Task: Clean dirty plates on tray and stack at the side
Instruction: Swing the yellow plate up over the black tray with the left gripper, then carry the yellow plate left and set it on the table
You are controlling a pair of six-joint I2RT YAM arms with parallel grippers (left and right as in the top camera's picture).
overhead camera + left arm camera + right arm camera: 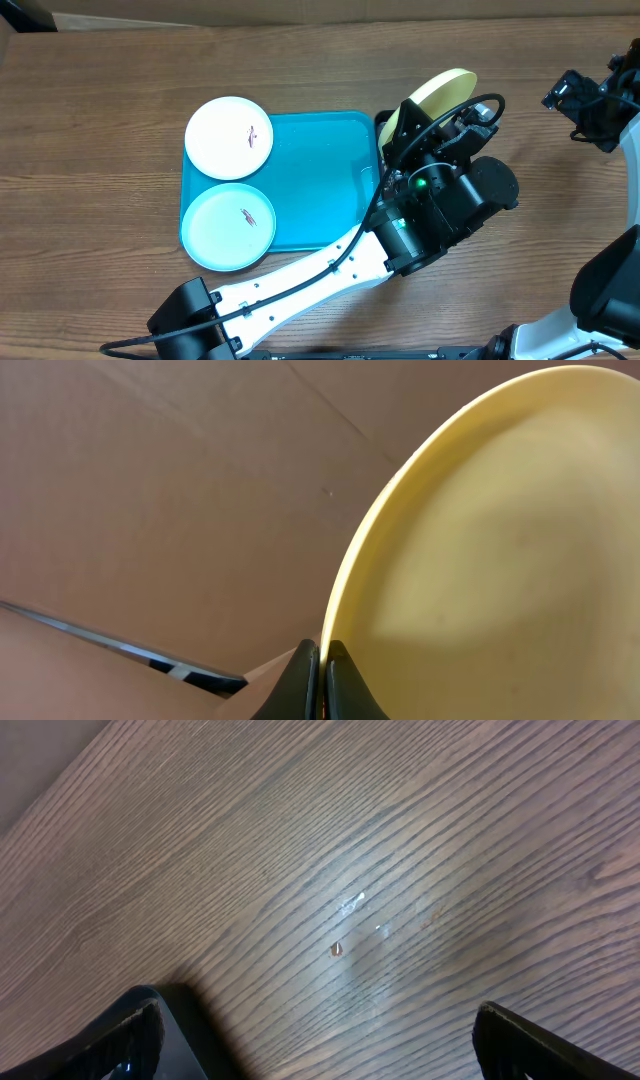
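While the left gripper (322,660) pinches the tilted yellow-green plate (445,90), half hidden right of the tray (320,180), the white plate (229,137) and light blue plate (228,226) lie on it; the right gripper (320,1025) stands spread.

- We see a brown wood-grain table (100,100).
- Directly on it lies the turquoise tray (320,180), near the middle.
- On the wood we spot several small specks (336,949).

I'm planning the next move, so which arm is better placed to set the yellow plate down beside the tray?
Left. The left gripper is shut on the rim of the yellow plate, holding it tilted just past the right edge of the tray. The right gripper hangs open over the table.
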